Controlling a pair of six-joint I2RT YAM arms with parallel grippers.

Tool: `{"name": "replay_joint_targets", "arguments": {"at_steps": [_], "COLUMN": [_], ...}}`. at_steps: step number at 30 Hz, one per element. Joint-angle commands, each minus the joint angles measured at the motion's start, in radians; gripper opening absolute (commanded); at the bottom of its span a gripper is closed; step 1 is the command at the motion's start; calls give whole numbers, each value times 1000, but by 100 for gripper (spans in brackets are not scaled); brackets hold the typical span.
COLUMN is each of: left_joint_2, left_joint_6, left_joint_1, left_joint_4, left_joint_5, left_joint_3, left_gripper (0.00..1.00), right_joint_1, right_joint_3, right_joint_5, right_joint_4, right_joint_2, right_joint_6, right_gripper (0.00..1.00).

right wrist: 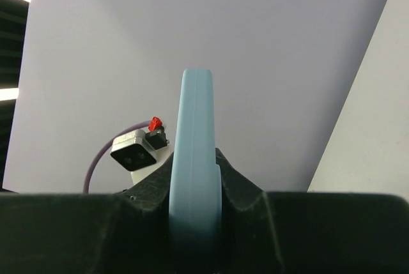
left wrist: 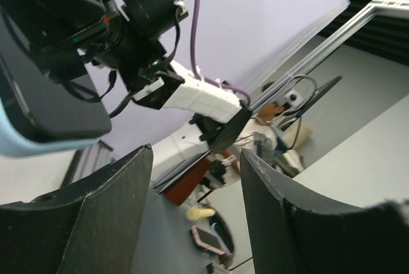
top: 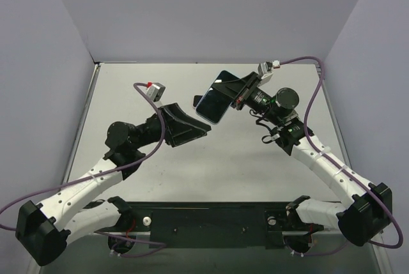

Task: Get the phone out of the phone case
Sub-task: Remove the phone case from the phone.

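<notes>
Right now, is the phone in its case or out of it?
In. The light blue case frames the dark phone, and the right claw clamps both; the left claw is open and holds nothing.

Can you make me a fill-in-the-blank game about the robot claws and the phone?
1. The phone sits in a light ____ phone case.
2. The right claw is shut on the phone case, holding it up off the ____.
3. The left claw is open and holds ____.
Missing words: blue; table; nothing.
</notes>
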Motion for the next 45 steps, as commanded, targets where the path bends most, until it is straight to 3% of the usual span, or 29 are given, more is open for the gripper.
{"name": "replay_joint_targets", "arguments": {"at_steps": [1, 5, 10, 22, 31, 37, 45], "left_joint_2": [89, 138, 130, 60, 100, 81, 52], "left_joint_6": [-233, -248, -196, 86, 52, 71, 40], "left_joint_1": [-5, -23, -49, -57, -55, -52, -23], "left_joint_4": [302, 339, 267, -147, -70, -219, -248], "left_joint_5": [-42, -48, -75, -107, -140, -249, -375], "left_joint_3": [32, 43, 37, 98, 101, 101, 77], "left_gripper": [67, 70, 70, 70, 70, 71, 71], "right_joint_1": [12, 10, 10, 15, 32, 58, 75], "right_joint_3": [37, 25, 19, 17, 20, 37, 26], "right_joint_5": [4, 12, 23, 27, 39, 44, 35], "right_joint_4": [64, 63, 56, 61, 52, 38, 76], "right_joint_2": [-32, -38, -47, -53, -55, -55, -68], "right_joint_6": [-20, -18, -20, -15, -26, -43, -17], "right_gripper": [0, 0, 0, 0, 0, 0, 0]}}
